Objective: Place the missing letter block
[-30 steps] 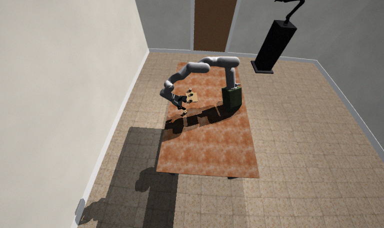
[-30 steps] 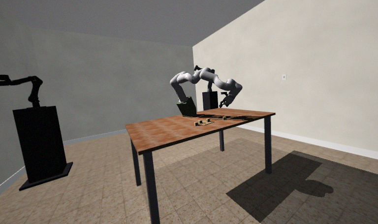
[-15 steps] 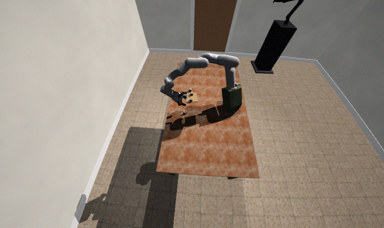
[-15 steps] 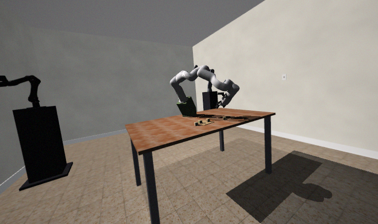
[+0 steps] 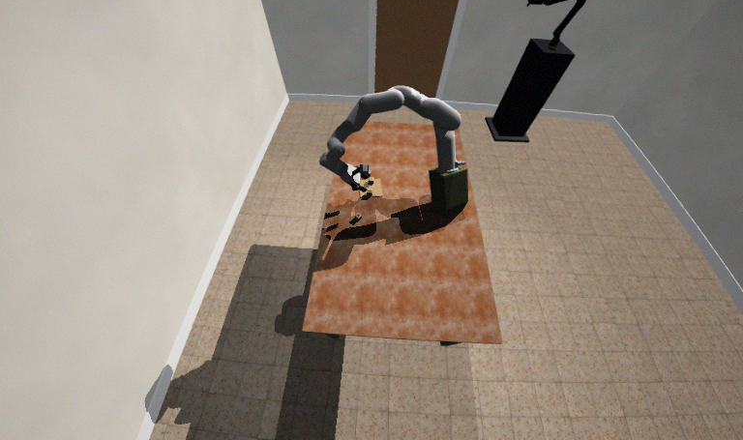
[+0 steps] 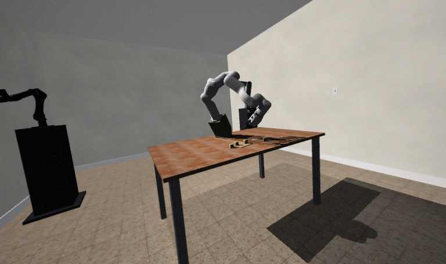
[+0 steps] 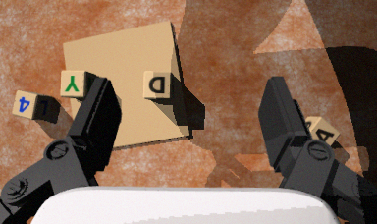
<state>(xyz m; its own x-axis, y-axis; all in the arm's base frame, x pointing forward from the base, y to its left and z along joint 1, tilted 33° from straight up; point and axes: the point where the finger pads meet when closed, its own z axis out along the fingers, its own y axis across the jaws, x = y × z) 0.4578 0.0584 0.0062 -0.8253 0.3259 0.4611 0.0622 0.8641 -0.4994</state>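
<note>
Gripper [image 7: 196, 116] wide open, nothing between the fingers. It hangs above the table [image 6: 197, 152], tilted down, near the table edge that faces the cream wall [image 5: 109, 139], on the half of the table where the arm base [image 5: 449, 189] stands.

Wrist view: tan mat [image 7: 123, 52] lies flat on the table top. D block [image 7: 157, 84] sits on the mat, close to the mat's right edge as the view shows it, D on top, black letter. Y block [image 7: 73, 83] sits at the mat's left side, green Y on top, just beside the left finger [image 7: 95, 116], which covers part of the mat; cannot tell whether the Y block is fully on the mat. Gap between the D block and the Y block is unfilled.

A block [image 7: 322, 131] lies off the mat on the bare table, to the right, partly hidden behind the right finger [image 7: 280, 121]; black A on the top face, block turned at an angle. It is well apart from the mat.

Fourth block [image 7: 30, 105] lies off the mat to the left, blue 4 on the top face and a blue L on a side face, near the Y block but not touching it.

Top view: the mat [image 5: 374, 186] shows as a small tan patch right under the gripper [image 5: 358, 179]; blocks too small to read there. Exterior view: the blocks [image 6: 237, 144] are small tan shapes on the table, letters unreadable.
</note>
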